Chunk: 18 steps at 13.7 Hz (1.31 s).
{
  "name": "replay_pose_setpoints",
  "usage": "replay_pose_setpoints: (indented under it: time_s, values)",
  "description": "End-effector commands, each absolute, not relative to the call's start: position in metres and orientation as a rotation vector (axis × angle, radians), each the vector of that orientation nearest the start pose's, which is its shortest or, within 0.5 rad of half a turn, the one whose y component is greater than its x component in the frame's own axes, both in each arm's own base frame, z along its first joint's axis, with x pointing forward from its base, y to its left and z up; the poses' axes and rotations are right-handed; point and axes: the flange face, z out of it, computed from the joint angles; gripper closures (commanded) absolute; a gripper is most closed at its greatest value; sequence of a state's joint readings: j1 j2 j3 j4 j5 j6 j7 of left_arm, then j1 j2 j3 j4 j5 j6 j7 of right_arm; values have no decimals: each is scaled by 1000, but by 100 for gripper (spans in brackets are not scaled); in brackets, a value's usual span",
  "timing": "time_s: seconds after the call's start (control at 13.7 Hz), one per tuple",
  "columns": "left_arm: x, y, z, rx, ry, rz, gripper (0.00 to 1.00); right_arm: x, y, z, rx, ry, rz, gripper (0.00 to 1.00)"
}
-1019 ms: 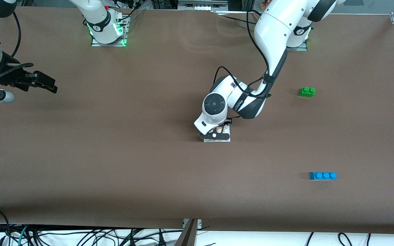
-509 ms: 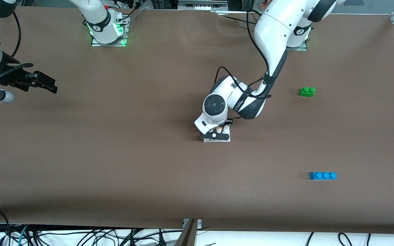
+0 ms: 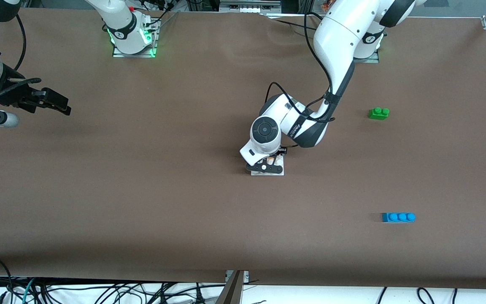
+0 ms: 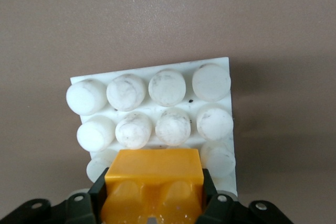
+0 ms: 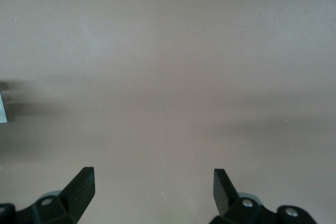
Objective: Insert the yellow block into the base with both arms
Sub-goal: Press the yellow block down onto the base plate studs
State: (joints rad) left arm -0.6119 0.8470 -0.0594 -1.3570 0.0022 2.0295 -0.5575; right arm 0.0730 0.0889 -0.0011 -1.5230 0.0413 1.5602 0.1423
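The white base (image 3: pixel 279 171) lies mid-table, mostly hidden under the left arm's hand. In the left wrist view the base (image 4: pixel 157 98) shows its round studs. My left gripper (image 4: pixel 153 195) is shut on the yellow block (image 4: pixel 153 179), which is held low over the base's edge row of studs. In the front view only a sliver of the yellow block (image 3: pixel 271 160) shows under the left gripper (image 3: pixel 268 164). My right gripper (image 3: pixel 55 103) is open and empty, waiting over the table at the right arm's end; it also shows in the right wrist view (image 5: pixel 153 182).
A green two-stud brick (image 3: pixel 379 113) and a blue three-stud brick (image 3: pixel 398 217) lie toward the left arm's end of the table, the blue one nearer the front camera. The arm bases stand along the top edge.
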Motion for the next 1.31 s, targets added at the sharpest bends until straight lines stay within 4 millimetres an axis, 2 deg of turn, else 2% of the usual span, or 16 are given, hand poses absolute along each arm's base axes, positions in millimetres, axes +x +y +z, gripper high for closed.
replay_pose_setpoints:
  time_s: [0.0,0.29,0.36,0.44,0.51,0.58,0.87,1.02,1.16,1.24]
  values:
    - [570,-435,179,-3058,185,249,85,580,47,600,-3083,124,81,0]
    - [575,-432,179,-3090,145,251,83,581,46,600,-3083,126,81,0]
    - [576,-432,182,-3094,141,249,77,581,46,600,-3083,124,81,0]
    - [576,-432,184,-3094,119,249,45,580,46,600,-3083,119,81,0]
    - [577,-431,185,-3093,116,250,1,580,47,600,-3083,119,81,0]
    - [579,-430,191,-3099,108,242,0,580,47,600,-3083,119,81,0]
    - [588,-427,254,-3157,56,226,0,580,48,600,-3084,114,81,0]
    - [589,-420,311,-3198,13,230,0,580,48,600,-3082,119,81,0]
    - [603,-388,370,-3214,-94,182,0,580,48,600,-3082,119,81,0]
    - [615,-360,395,-3217,-167,151,0,580,48,601,-3082,119,79,0]
